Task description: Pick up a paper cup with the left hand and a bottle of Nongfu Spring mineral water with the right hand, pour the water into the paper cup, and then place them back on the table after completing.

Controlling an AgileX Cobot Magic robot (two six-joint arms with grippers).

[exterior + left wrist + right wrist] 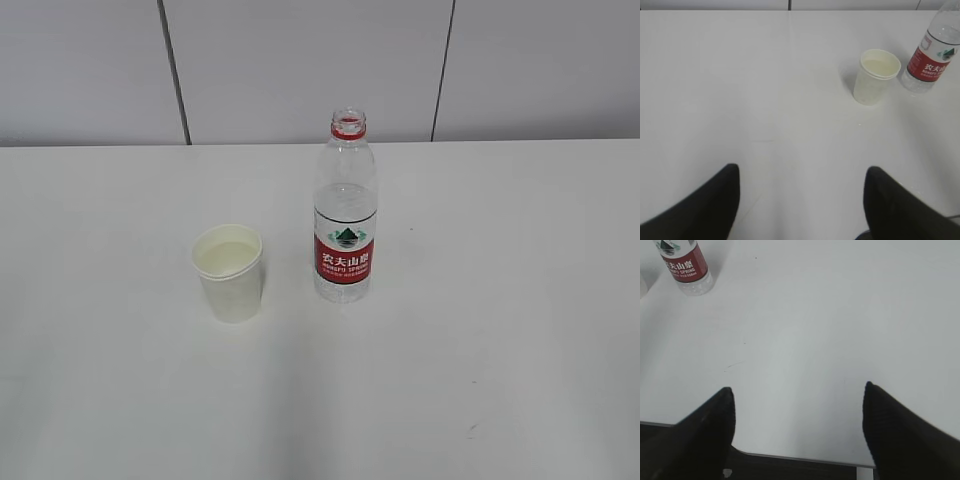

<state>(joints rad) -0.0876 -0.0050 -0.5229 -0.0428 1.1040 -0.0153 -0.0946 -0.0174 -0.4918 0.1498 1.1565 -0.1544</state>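
With both black two-fingered grippers, the left hand (pixel 800 200) and the right hand (pixel 797 432), spread apart and empty well short of it, the uncapped clear plastic red-labelled water bottle (pixel 345 215) stood upright just right of the empty white paper cup (pixel 229 271) on the white table (pixel 520 330), so a careless brush could have tipped the bottle and spilled.

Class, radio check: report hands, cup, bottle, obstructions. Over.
Left hand open, empty. Right hand open, empty. Paper cup upright and empty, beside uncapped Nongfu Spring bottle, both standing on table. Nothing in the way.
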